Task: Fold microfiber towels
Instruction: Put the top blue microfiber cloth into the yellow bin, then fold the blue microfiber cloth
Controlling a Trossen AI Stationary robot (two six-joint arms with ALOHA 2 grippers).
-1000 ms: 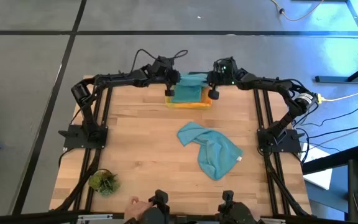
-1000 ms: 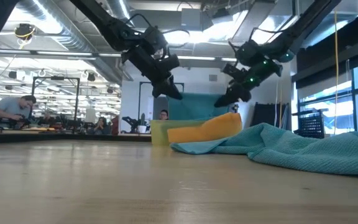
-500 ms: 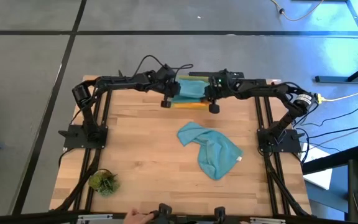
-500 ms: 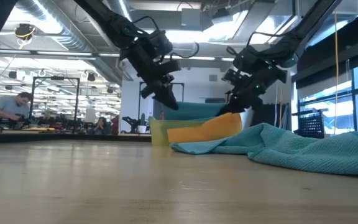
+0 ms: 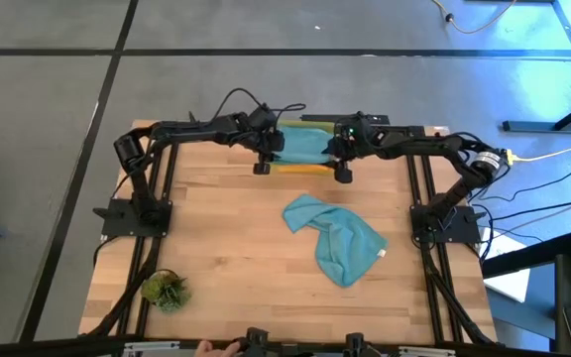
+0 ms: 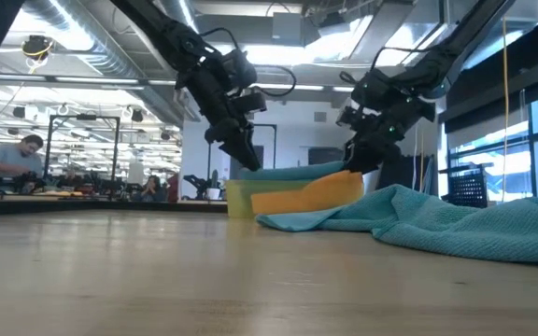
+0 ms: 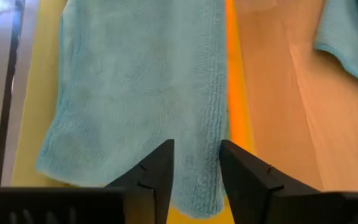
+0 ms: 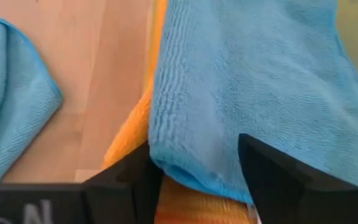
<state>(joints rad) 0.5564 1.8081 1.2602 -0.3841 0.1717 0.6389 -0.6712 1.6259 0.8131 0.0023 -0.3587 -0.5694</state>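
Note:
A folded teal-blue towel [image 5: 303, 145] lies on an orange towel [image 6: 306, 194] in the yellow bin [image 6: 239, 199] at the table's far edge. My left gripper [image 7: 194, 163] stands open over the folded towel's left end. My right gripper [image 8: 194, 163] stands open at its right end, the folded edge [image 8: 166, 149] lying between its fingers. A second teal-blue towel [image 5: 333, 238] lies crumpled on the middle of the table, and the low view shows it [image 6: 456, 229] at the right. My left gripper points down at the folded towel's left end [image 7: 197, 124] with its fingers apart; whether they touch the cloth I cannot tell. My right gripper's fingers stand on either side of the towel's folded edge [image 8: 166, 149]; whether they touch it I cannot tell.
A small green plant tuft [image 5: 165, 290] sits near the table's front left corner. Bare wood [image 5: 216, 228] spreads between the bin and the crumpled towel. People work at benches in the room behind [image 6: 17, 163].
Both grippers have gone down toward the bin with the folded teal-blue towel. A second ago it hung between them above the bin; now it lies flat on the orange towel.

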